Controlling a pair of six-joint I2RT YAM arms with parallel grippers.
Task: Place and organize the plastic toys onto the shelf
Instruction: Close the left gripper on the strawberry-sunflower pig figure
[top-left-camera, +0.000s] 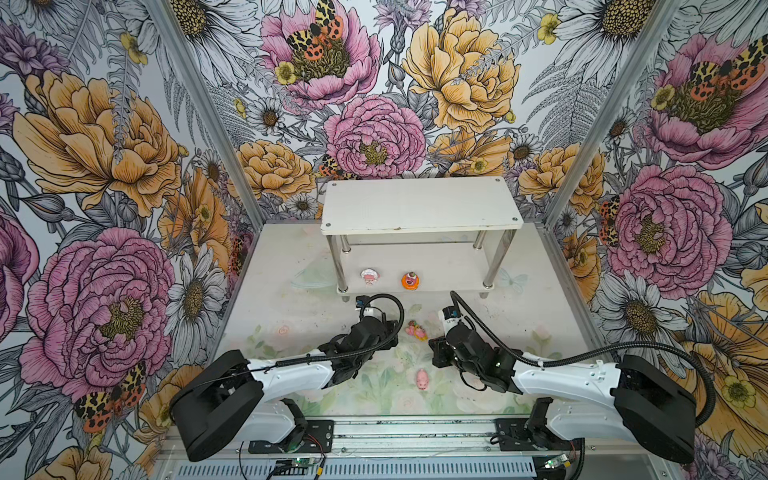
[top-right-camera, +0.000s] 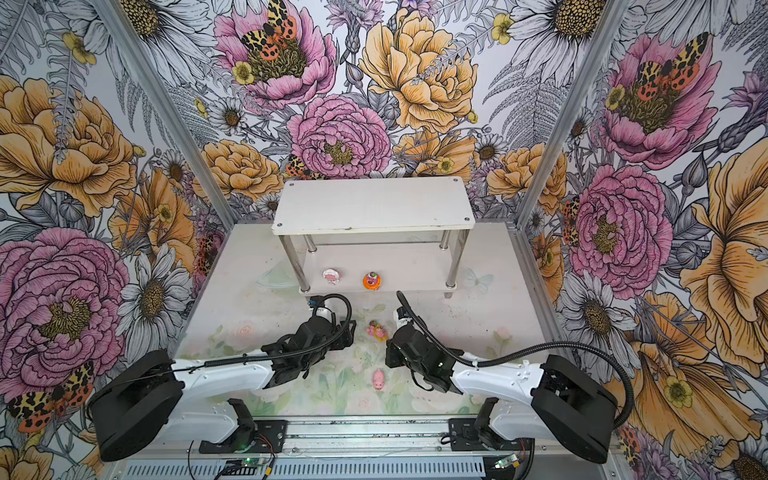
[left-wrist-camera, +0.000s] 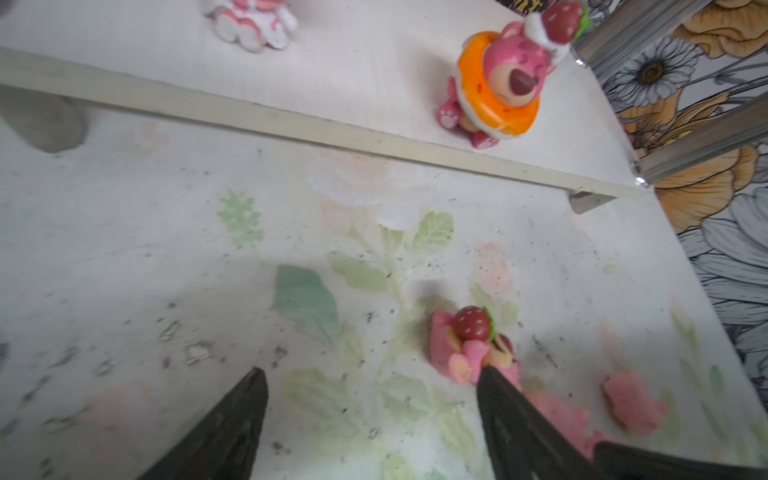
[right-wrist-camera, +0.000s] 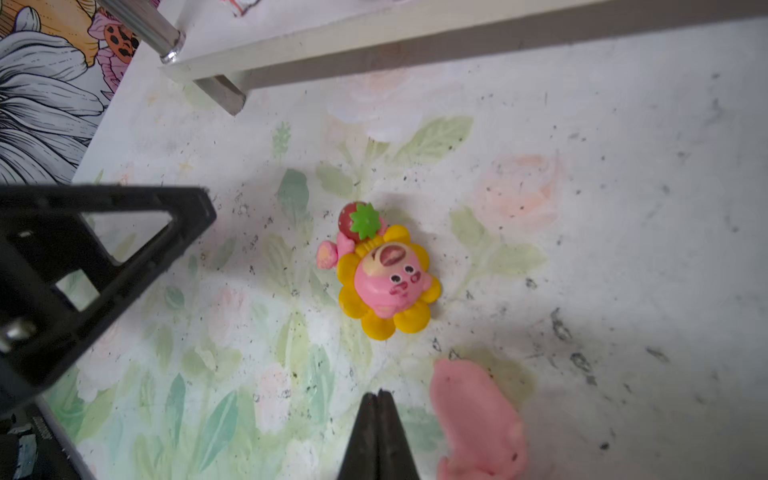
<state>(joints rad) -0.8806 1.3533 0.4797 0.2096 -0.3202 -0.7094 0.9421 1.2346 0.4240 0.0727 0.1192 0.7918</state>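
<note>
Right, L wrist view: left gripper (left-wrist-camera: 370, 374) has its jaws well apart w/ nothing between. One finger (left-wrist-camera: 511, 415) overlaps the yellow-rimmed toy (left-wrist-camera: 465, 345), which lies on the table (left-wrist-camera: 124, 257); can't tell if they touch. A blurred pink pig (left-wrist-camera: 631, 403) lies just past it. On the shelf (left-wrist-camera: 291, 120), lower tier, sit the orange-rimmed toy (left-wrist-camera: 498, 91) and, partly cropped, the white-rimmed toy (left-wrist-camera: 253, 20).

R wrist view: right gripper (right-wrist-camera: 377, 399) has jaws pressed together, holding nothing. A pink pig (right-wrist-camera: 478, 419) lies just beside the tips. The yellow-rimmed toy (right-wrist-camera: 388, 278) lies face up ahead, apart from both grippers.

Both top views: white-rimmed toy (top-left-camera: 368, 276) and orange-rimmed toy (top-left-camera: 410, 281) sit near the lower tier's front edge, apart from each other. The yellow-rimmed toy (top-right-camera: 377, 330) is on the table btwn the two grippers, and a pink pig (top-left-camera: 423, 379) lies nearer the arm bases.
</note>
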